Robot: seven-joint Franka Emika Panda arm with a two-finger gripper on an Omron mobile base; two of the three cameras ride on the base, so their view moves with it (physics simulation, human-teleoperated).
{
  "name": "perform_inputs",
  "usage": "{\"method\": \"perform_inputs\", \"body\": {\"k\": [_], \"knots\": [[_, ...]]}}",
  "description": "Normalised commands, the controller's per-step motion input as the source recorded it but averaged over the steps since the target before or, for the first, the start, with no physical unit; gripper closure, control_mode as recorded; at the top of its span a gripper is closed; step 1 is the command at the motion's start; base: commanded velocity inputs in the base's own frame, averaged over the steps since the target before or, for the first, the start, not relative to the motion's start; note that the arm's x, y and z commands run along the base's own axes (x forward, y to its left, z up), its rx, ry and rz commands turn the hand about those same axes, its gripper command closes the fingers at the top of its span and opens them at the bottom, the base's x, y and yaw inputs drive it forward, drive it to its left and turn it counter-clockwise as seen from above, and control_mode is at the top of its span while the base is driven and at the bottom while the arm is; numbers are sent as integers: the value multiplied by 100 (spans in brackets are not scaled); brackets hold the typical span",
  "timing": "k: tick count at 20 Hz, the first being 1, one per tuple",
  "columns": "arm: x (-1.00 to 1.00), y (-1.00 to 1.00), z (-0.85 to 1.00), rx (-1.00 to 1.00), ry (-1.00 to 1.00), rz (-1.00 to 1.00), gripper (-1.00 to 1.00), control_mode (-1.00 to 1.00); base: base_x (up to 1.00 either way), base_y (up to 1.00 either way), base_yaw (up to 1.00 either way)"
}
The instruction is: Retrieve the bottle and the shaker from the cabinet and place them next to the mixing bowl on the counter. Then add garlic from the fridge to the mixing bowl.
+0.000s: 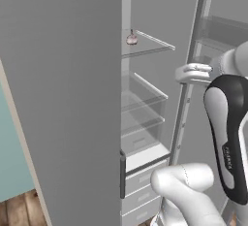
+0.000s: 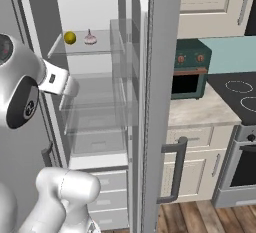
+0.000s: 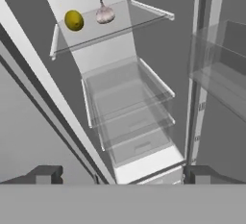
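Open fridge (image 2: 95, 7) in a rendered kitchen: its door stands swung wide, baring clear glass shelves above pale drawers. On the top glass shelf (image 3: 120, 28) the garlic (image 3: 104, 14) sits near the back edge, pointed tip up, just beside a yellow-green lemon (image 3: 74, 20) that lies nearer the shelf's left edge; the two look close but apart. The bulb appears small and light, firm under a papery, rounded skin that could roll or slip on smooth glass, so the fat middle below the tip seems the safest place to take it, from the side away from the lemon. The claw (image 3: 120, 175) hangs well below and short of that shelf, its two dark fingertips (image 3: 45, 174) spread as wide as they go, holding nothing and touching nothing.
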Motion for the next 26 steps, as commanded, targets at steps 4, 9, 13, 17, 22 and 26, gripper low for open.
{"method": "perform_inputs", "body": {"k": [4, 9, 13, 17, 22, 26], "knots": [[32, 31, 18, -8, -5, -1, -100, -100, 0, 0, 0], [49, 11, 28, -2, -4, 0, -100, -100, 0, 0, 0], [65, -4, 58, 0, 3, 3, -100, -100, 0, 0, 0], [67, -33, 17, 0, 1, 13, -100, -100, 0, 0, 0], [58, -14, 0, 0, 0, 17, -100, -100, 0, 0, 0], [41, 0, -8, 0, -1, 8, -100, -100, 0, 0, 0]]}}
